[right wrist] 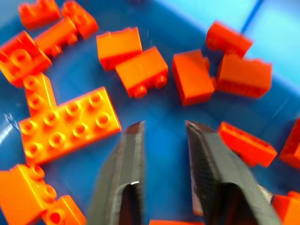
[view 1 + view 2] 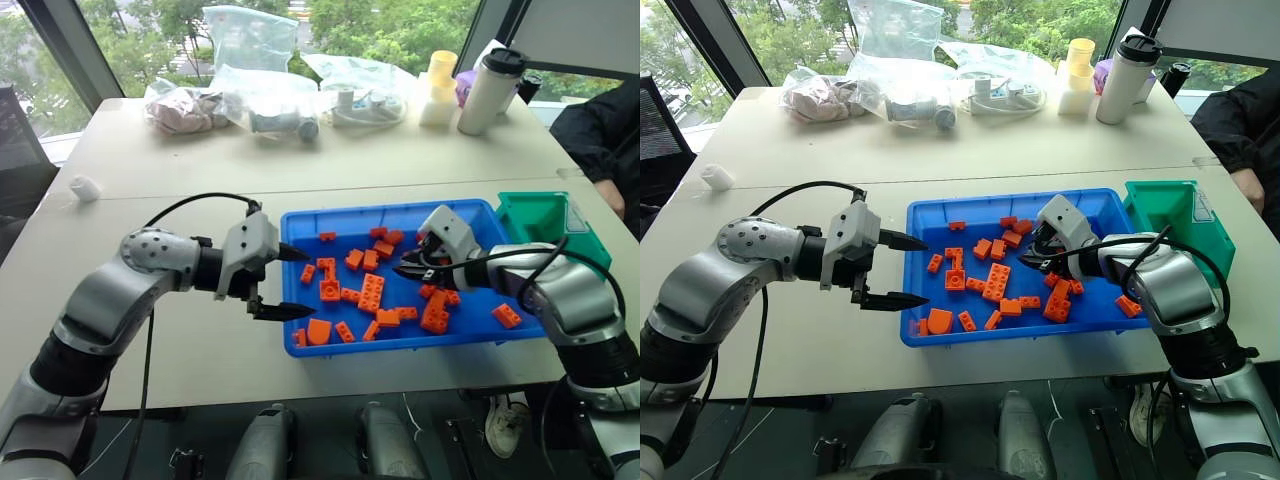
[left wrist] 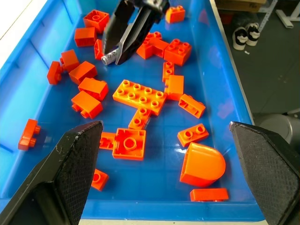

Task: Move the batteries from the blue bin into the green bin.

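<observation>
Right gripper (image 3: 123, 43) is opening, empty, over the blue bin (image 2: 300, 222). Open, lower and close on a battery first; then carry toward two o'clock, green bin (image 2: 545, 218). Left gripper (image 2: 285, 282) hangs spread, empty.

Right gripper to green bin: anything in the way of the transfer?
Only walls. The blue bin's right wall and the green bin's taller rim stand between the right gripper and the drop spot. The orange bricks lie low on the tray floor. A lift over should probably clear.
</observation>
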